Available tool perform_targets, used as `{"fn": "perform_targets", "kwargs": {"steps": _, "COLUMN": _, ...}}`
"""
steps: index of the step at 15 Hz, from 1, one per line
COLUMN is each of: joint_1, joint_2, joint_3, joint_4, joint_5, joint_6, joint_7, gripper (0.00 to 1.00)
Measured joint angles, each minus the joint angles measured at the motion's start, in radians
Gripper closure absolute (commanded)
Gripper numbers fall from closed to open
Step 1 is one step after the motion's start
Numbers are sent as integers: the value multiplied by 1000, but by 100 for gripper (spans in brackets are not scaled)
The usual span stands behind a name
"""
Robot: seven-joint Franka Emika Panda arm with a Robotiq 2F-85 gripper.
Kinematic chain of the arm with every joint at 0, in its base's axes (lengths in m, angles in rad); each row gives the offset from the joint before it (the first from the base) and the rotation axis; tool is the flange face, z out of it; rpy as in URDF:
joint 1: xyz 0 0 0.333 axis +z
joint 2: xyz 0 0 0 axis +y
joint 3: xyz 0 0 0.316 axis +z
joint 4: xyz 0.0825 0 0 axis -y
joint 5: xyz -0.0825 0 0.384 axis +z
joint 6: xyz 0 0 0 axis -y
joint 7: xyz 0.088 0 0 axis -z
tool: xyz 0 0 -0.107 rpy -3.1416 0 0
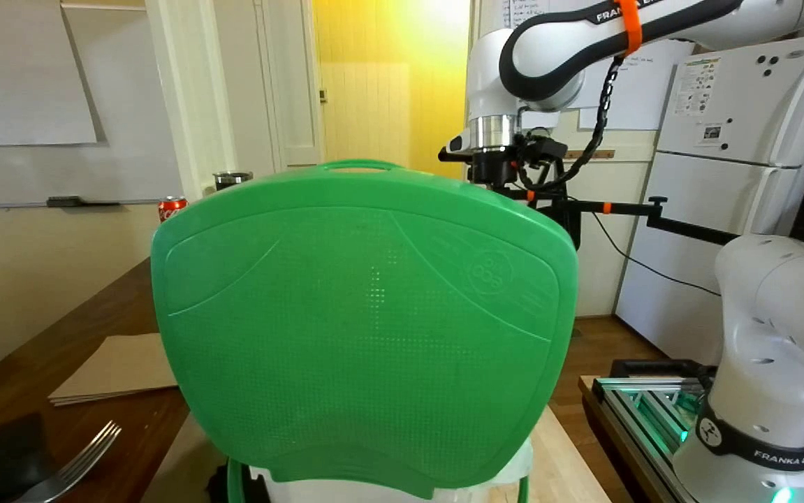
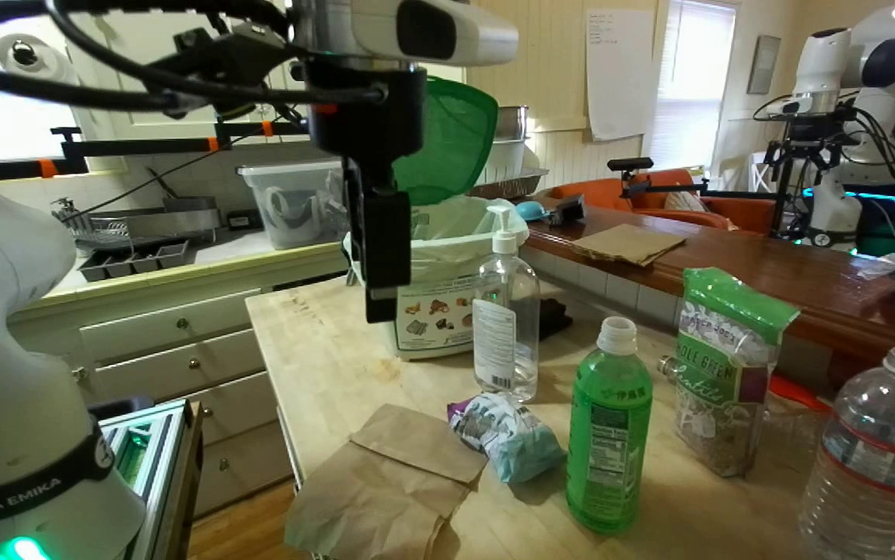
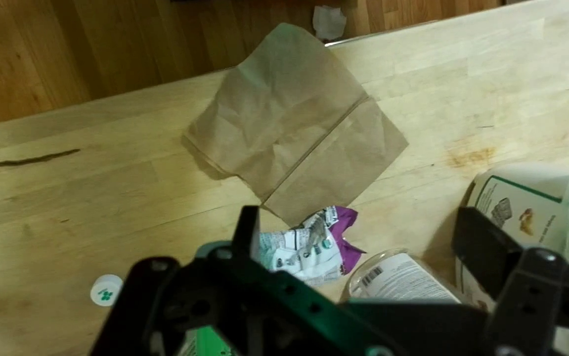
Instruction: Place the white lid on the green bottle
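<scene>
White lid (image 3: 106, 290) — flat near green bottle (image 2: 609, 447), presumably for pickup; claw (image 3: 358, 225) — empty, spread wide, probably to straddle lid.

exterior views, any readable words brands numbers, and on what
"FRANKA": arm link
"RANKA EMIKA", clipped: base band
"JOE'S": standing bag
"OLE GREEN": same bag
"Nutrition Facts": green bottle
Too small or blurred: bin label, pump bottle label, bin lid emblem, fridge notice, wall sheets, remaining print

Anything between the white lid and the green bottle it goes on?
Nothing visible stands between the lid and the bottle, though in the wrist view the gripper hides part of the gap.
</scene>
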Motion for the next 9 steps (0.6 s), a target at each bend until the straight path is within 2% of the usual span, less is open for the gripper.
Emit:
{"fn": "perform_targets", "kwargs": {"steps": 6, "joint_1": -66, "joint_2": 146, "joint_3": -33, "joint_4": 4, "joint_5": -10, "joint_6": 180, "joint_7": 21, "gripper": 0}}
{"fn": "perform_targets", "kwargs": {"steps": 9, "joint_1": -96, "joint_2": 198, "joint_3": -41, "joint_4": 25, "joint_5": -16, "joint_6": 219, "joint_7": 27, "gripper": 0}}
